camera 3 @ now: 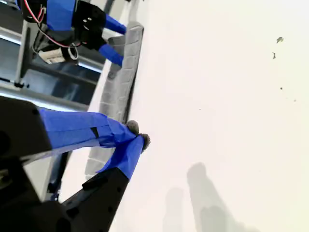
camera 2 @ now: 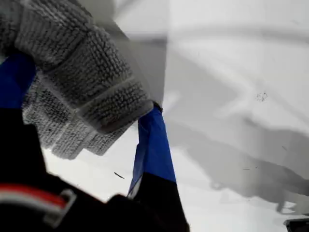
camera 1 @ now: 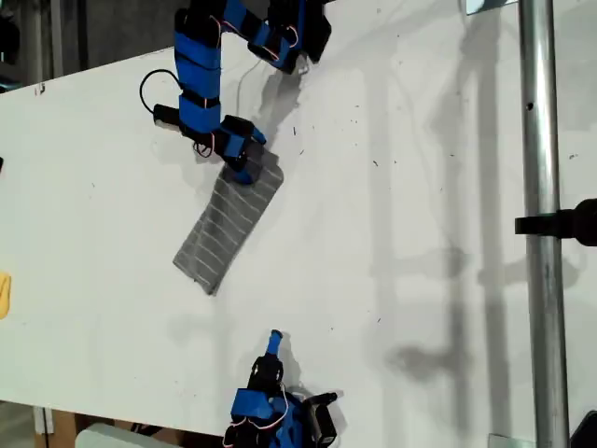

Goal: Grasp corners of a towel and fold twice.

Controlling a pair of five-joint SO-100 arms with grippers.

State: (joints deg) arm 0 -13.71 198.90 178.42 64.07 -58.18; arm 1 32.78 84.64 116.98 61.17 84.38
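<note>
Both grippers showed in the exterior view: my first gripper [camera 1: 244, 168] sat on the upper end of the folded grey striped towel [camera 1: 227, 227], which lay on the white table [camera 1: 420, 233]; my second gripper [camera 1: 273, 342] stood near the bottom edge, apart from the cloth.

First wrist view: jaws open and closing around a thick fold of towel [camera 2: 91, 82].

Second wrist view: my second gripper [camera 3: 137, 137] had its tips together on nothing, the towel [camera 3: 120, 82] beyond.
</note>
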